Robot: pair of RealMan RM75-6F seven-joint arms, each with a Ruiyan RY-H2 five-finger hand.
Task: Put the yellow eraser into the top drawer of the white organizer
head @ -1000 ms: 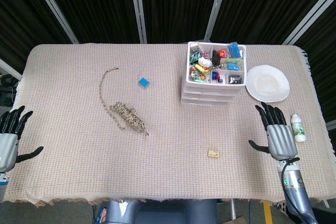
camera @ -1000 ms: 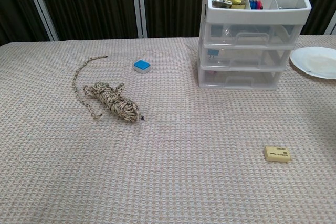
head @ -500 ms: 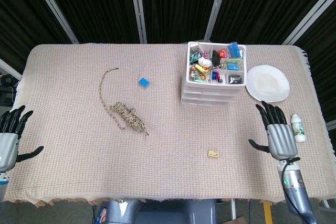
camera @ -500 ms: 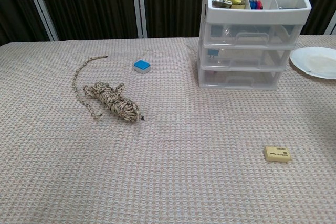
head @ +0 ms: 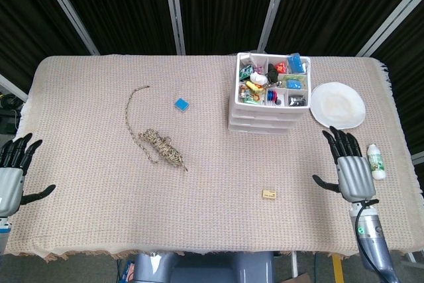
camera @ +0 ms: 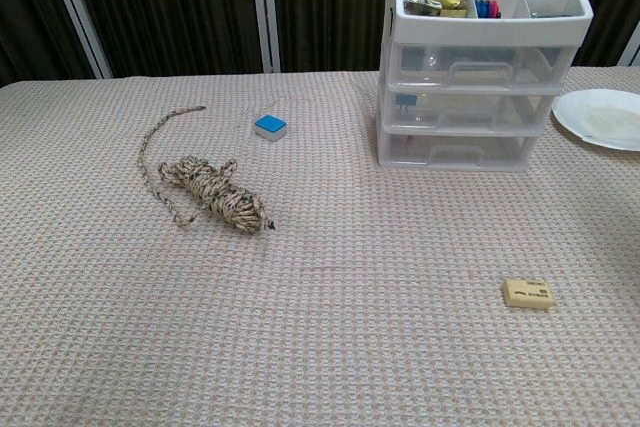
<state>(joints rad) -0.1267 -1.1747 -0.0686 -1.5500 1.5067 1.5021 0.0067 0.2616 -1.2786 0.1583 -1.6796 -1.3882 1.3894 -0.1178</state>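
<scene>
1. Both hands released, fingers spread: left hand, right hand.
2. Eraser lying loose on bench, near side of organizer, drawers closed.
3. Nearer right hand, off toward its left; long axis crosswise.

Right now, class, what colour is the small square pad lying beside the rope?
Blue on a white base; the pad shows best in the chest view.

A bundle of speckled rope lies on the left part of the cloth-covered tabletop, one loose end trailing away toward the far edge. A small blue block sits beyond it, well apart. Over on the right, a white plate rests near a little green-labelled white bottle lying by the edge.
</scene>
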